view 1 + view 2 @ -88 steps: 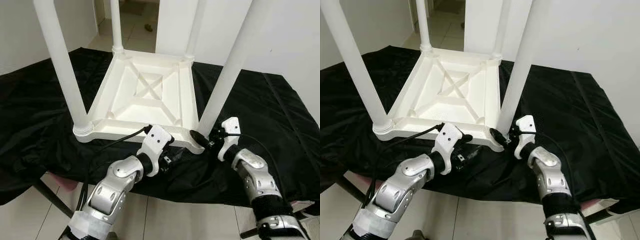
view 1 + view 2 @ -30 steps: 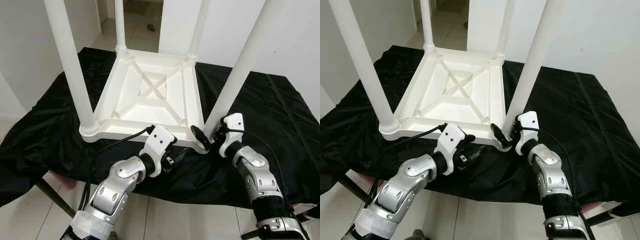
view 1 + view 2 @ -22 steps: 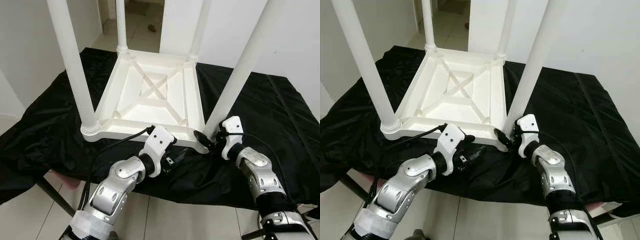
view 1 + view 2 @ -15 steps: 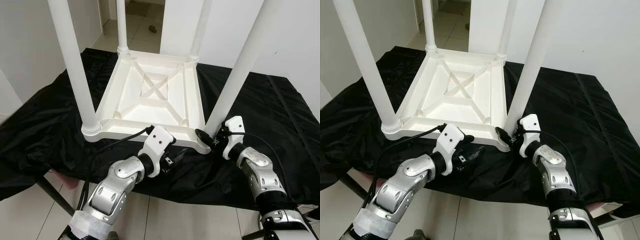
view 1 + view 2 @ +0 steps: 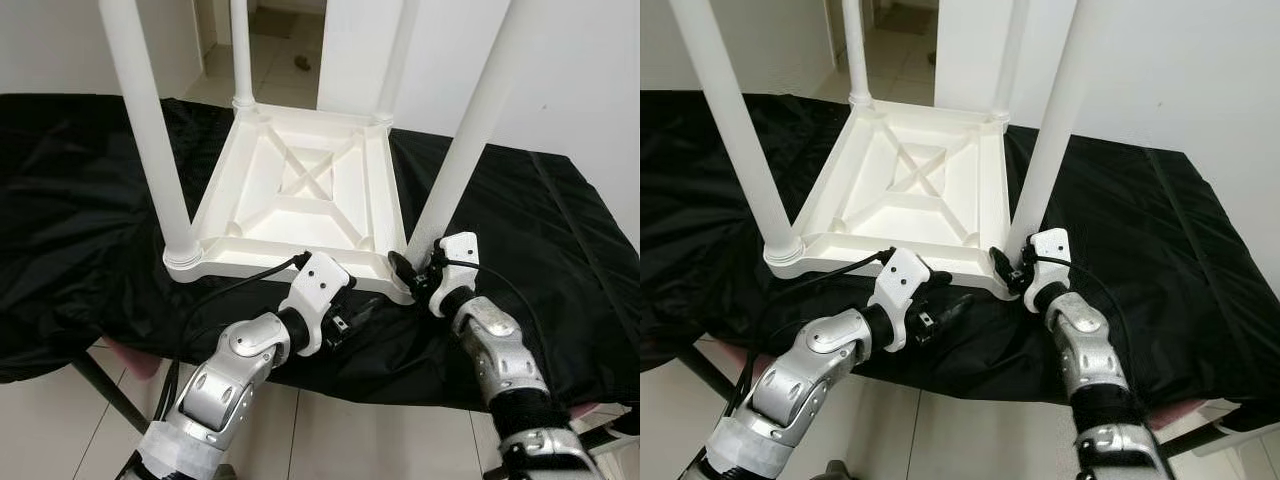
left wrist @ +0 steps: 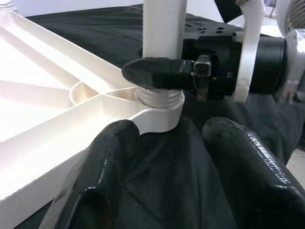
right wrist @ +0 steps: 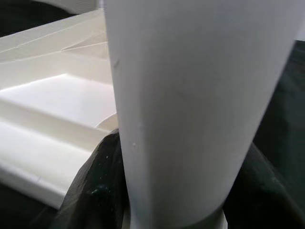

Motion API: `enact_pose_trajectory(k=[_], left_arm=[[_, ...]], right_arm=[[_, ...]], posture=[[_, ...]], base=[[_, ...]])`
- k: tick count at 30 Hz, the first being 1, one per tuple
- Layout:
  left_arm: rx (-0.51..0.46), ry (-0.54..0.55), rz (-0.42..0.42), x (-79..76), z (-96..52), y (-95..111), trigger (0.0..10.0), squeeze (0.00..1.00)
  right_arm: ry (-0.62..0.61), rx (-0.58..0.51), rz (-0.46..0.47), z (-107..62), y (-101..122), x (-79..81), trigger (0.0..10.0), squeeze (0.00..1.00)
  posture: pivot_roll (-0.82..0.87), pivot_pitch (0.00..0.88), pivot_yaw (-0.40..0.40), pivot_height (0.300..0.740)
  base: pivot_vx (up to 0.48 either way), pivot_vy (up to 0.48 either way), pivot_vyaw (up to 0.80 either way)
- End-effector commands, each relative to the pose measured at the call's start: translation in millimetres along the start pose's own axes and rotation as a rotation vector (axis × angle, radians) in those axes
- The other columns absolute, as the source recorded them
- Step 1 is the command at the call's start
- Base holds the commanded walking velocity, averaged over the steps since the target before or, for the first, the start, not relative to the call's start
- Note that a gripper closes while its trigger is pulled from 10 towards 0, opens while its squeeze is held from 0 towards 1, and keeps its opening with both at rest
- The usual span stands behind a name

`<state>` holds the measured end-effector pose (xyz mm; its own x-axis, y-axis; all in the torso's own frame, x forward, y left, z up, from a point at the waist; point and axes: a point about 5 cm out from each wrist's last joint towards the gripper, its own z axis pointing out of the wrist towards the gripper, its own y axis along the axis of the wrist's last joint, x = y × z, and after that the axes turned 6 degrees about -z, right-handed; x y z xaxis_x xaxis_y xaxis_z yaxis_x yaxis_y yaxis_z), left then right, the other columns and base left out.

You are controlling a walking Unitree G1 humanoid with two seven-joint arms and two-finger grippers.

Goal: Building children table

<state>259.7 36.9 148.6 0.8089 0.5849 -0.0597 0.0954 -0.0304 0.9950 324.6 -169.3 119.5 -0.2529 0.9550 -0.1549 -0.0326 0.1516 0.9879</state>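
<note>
— Which way is the white plastic children's table [image 5: 300, 200] lying?

— Upside down on the black cloth-covered surface [image 5: 560, 240], its ribbed underside facing up. Four round white legs stand upright from the corners, long axes vertical, their upper ends cut off by the frame. The near right white leg [image 5: 455, 165] is the one being handled.

— Where are the claws against it?

— The right claw [image 5: 405, 272] is at the base of that near right leg, just above the corner socket, one black finger on either side of the post, closed on it. The left claw [image 5: 352, 312] sits low over the black cloth, just in front of the table's near edge and beside the same corner; its fingers are spread, with nothing between them.

— What do the wrist cameras add?

— The left wrist view looks between its own two parted fingers [image 6: 102, 171] at the corner socket, and shows a right finger [image 6: 157, 74] lying across the leg right above the threaded collar. The right wrist view shows the leg [image 7: 200, 105] up close, dark fingers hugging either side of it, with the tabletop's ribbed underside [image 7: 57, 100] beyond.
</note>
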Motion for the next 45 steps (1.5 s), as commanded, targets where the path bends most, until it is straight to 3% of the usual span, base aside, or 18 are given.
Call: enact_pose_trajectory(k=[1, 3, 5, 6, 8, 10, 12, 15, 16, 19, 20, 27, 28, 31, 33, 38, 45], left_arm=[[-0.003, -0.020, 0.001, -3.0, 0.8, 2.5, 10.0, 0.00], [-0.004, -0.020, 0.001, -3.0, 0.9, 2.5, 10.0, 0.00], [-0.004, -0.017, 0.000, -2.9, 1.1, 2.4, 10.0, 0.00], [-0.004, -0.017, 0.000, -2.9, 1.1, 2.4, 10.0, 0.00], [-0.006, -0.016, -0.002, -3.1, 1.5, 2.7, 10.0, 0.00], [-0.007, -0.017, -0.003, -3.4, 1.7, 2.7, 10.0, 0.00], [-0.003, -0.029, 0.002, -4.5, 2.9, 1.4, 10.0, 0.00], [0.000, -0.033, 0.006, -4.5, 3.3, 0.9, 10.0, 0.00], [0.000, -0.034, 0.008, -4.2, 3.5, 1.0, 10.0, 0.00], [0.001, -0.034, 0.009, -3.9, 3.8, 1.2, 10.0, 0.00], [-0.001, -0.033, 0.010, -3.2, 4.0, 1.8, 10.0, 0.00], [-0.005, -0.029, 0.011, -1.9, 3.8, 3.6, 10.0, 0.00], [-0.005, -0.028, 0.011, -1.7, 3.8, 3.7, 10.0, 0.00], [-0.005, -0.028, 0.011, -1.4, 3.9, 4.0, 10.0, 0.00], [-0.005, -0.029, 0.013, -0.8, 4.2, 4.5, 10.0, 0.00], [-0.006, -0.031, 0.014, -0.2, 4.4, 5.1, 10.0, 0.00], [-0.005, -0.043, 0.020, 0.4, 5.1, 6.6, 10.0, 0.00]], right_arm=[[-0.181, 0.063, -0.013, -3.6, -3.2, -10.7, 10.0, 0.00], [-0.234, 0.073, -0.009, -4.0, -2.2, -10.7, 10.0, 0.00], [-0.394, 0.112, -0.006, -5.9, -0.5, -8.1, 10.0, 0.00], [-0.394, 0.112, -0.006, -5.9, -0.5, -8.1, 10.0, 0.00], [-0.478, 0.131, 0.025, -6.3, 0.7, 1.1, 10.0, 0.00], [-0.494, 0.128, 0.042, -5.4, 2.0, 7.6, 10.0, 0.00], [-0.422, 0.080, 0.065, -0.6, 10.2, 28.8, 10.0, 0.00], [-0.406, 0.063, 0.068, -0.6, 12.7, 28.6, 10.0, 0.00], [-0.408, 0.062, 0.076, -1.3, 12.8, 26.7, 10.0, 0.75], [-0.413, 0.063, 0.084, -2.2, 12.9, 24.7, 10.0, 0.75], [-0.408, 0.050, 0.093, -2.5, 14.1, 23.3, 10.0, 1.00], [-0.285, 0.020, 0.115, -2.3, 18.3, 16.0, 10.0, 1.00], [-0.213, 0.012, 0.105, -3.2, 19.0, 15.2, 10.0, 0.00], [-0.123, 0.003, 0.086, -4.8, 19.1, 13.6, 10.0, 0.00], [0.020, -0.012, 0.029, -7.8, 18.0, 9.2, 10.0, 0.00], [0.116, -0.028, -0.039, -10.3, 16.2, 3.8, 10.0, 0.00], [0.292, -0.028, -0.097, -16.7, 9.5, -20.8, 10.0, 0.00]], posture=[[0.03, 0.000, -0.052, 0.740], [0.03, 0.000, -0.054, 0.740], [0.03, 0.000, -0.056, 0.740], [0.03, 0.000, -0.056, 0.740], [0.03, 0.000, -0.057, 0.740], [0.03, 0.000, -0.057, 0.740], [0.03, 0.000, -0.056, 0.740], [0.02, 0.000, -0.054, 0.740], [0.02, 0.000, -0.054, 0.740], [0.02, 0.000, -0.054, 0.740], [0.02, 0.000, -0.052, 0.740], [0.02, 0.000, -0.048, 0.740], [0.02, 0.000, -0.045, 0.740], [0.02, 0.000, -0.041, 0.740], [0.02, 0.000, -0.036, 0.740], [0.01, 0.000, -0.029, 0.740], [0.01, 0.000, -0.021, 0.740]], base=[[0.000, 0.000, 0.00], [0.000, 0.000, 0.00], [0.000, 0.000, 0.00], [0.000, 0.000, 0.00], [0.000, 0.000, 0.00], [0.000, 0.000, 0.00], [0.000, 0.000, 0.00], [0.000, 0.000, 0.00], [0.000, 0.000, 0.00], [0.000, 0.000, 0.00], [0.000, 0.000, 0.00], [0.000, 0.000, 0.00], [0.000, 0.000, 0.00], [0.000, 0.000, 0.00], [0.000, 0.000, 0.00], [0.000, 0.000, 0.00], [0.000, 0.000, 0.00]])
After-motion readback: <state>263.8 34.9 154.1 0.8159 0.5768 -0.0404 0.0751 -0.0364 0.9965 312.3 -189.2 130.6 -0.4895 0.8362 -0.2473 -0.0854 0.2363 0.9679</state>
